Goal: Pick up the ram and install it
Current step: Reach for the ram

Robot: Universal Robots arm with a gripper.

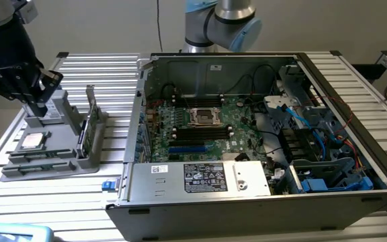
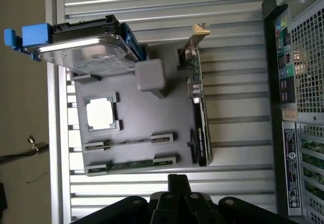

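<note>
I see the ram (image 2: 132, 165) as a thin green strip in a matte grey tray (image 2: 152, 114). The surface (image 2: 152, 6) is silver with ribbed stripes, the tool (image 2: 177, 181) black, the hard drive (image 2: 86, 47) silver with blue brackets.

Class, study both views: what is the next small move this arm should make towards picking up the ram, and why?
Probably open the fingers. They are shut and empty above the grey tray. The ram lies untouched in its holder, at the tray edge nearest them in the wrist view. Shut fingers could not straddle the thin stick.
</note>
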